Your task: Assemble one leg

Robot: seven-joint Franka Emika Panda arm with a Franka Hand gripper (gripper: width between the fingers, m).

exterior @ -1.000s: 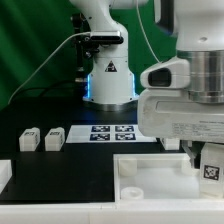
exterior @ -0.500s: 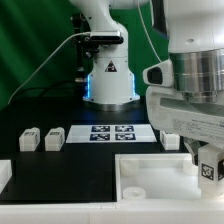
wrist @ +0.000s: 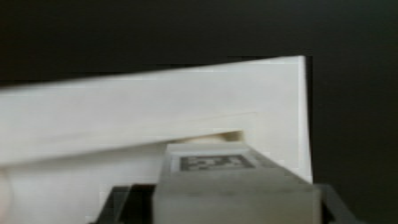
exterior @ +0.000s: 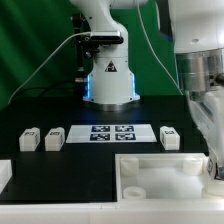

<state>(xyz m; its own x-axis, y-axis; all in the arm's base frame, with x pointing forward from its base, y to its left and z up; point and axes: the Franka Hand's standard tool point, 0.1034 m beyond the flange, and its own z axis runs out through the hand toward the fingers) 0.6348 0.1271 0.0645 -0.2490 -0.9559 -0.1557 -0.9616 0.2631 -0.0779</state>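
Observation:
My gripper (wrist: 217, 200) is shut on the leg (wrist: 214, 175), a small white block with a black-and-white tag (wrist: 214, 160) on its face. Dark fingers (wrist: 128, 205) press it from both sides. It stands in the large white square tray-like piece (wrist: 143, 110) near that piece's corner. In the exterior view the gripper (exterior: 213, 158) is at the far right edge over the same piece (exterior: 160, 172). The held leg is mostly hidden there.
Two loose legs (exterior: 28, 140) (exterior: 53, 137) stand on the black table at the exterior view's left. A third (exterior: 170, 137) stands beside the marker board (exterior: 112, 132). The robot base (exterior: 108, 80) stands behind them. A corner hole (exterior: 131, 189) shows in the tray-like piece.
The wrist has turned and shifted toward the exterior view's right edge with the leg in it. This uncovers the third loose leg behind it.

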